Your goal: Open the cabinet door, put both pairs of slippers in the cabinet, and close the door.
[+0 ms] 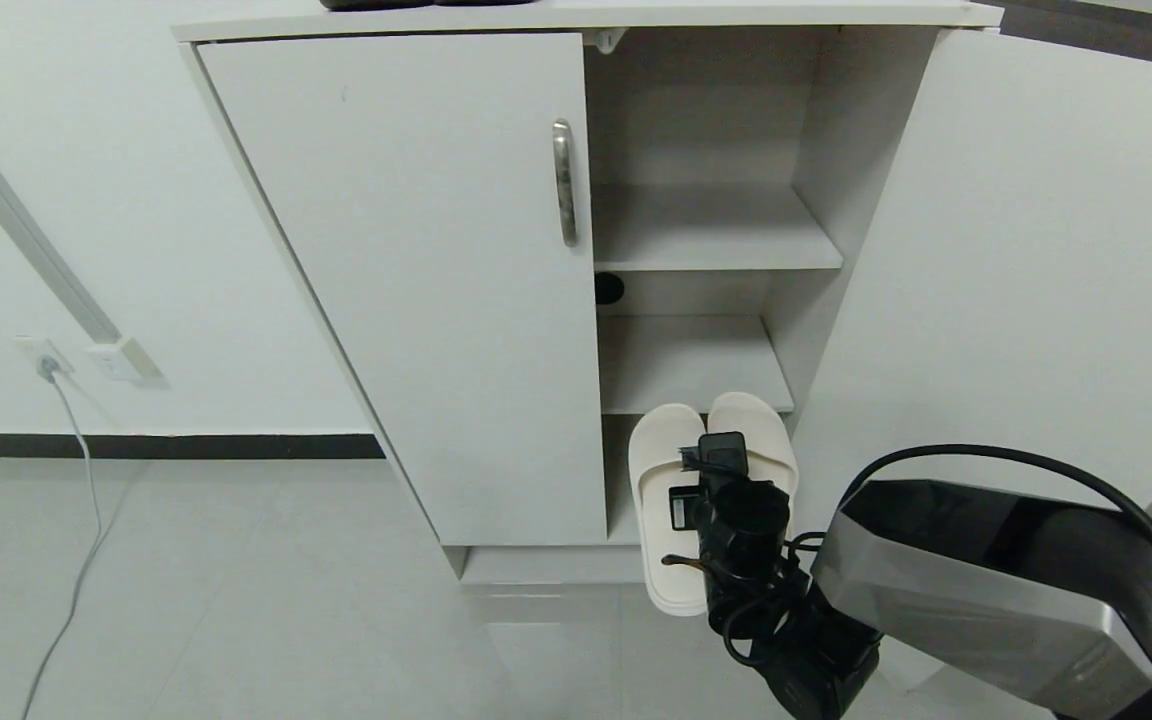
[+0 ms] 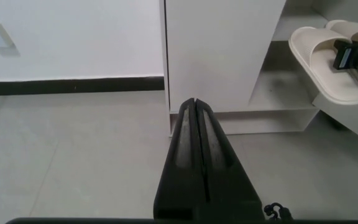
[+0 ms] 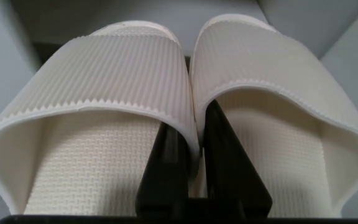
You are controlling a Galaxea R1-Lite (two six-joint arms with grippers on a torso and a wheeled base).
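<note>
Alignment matters most for this step. The right tool (image 1: 722,452) is clamped on the two inner side walls of the pair of cream-white ribbed foam slippers (image 1: 671,500), pinching them together. The pair hangs toes-forward at the mouth of the tall white laminate cabinet (image 1: 386,300), on its opened side. It seems to sit at the height of the lower shelf (image 1: 619,480), with the heels outside.

I would drive straight in with the soles level, between the edge of the shut left door and the swung-out white right door (image 1: 1036,250). The toes should pass over the lower shelf (image 1: 696,360), and the soles should rest on that shelf before the tool lets go.

The slippers are open-toed slides with a wide ridged strap and a finely textured footbed, and they look soft enough to flex in the pinch.

The left tool (image 2: 194,106) has its fingers pressed together on nothing, above the pale grey tiled floor (image 1: 236,600).
</note>
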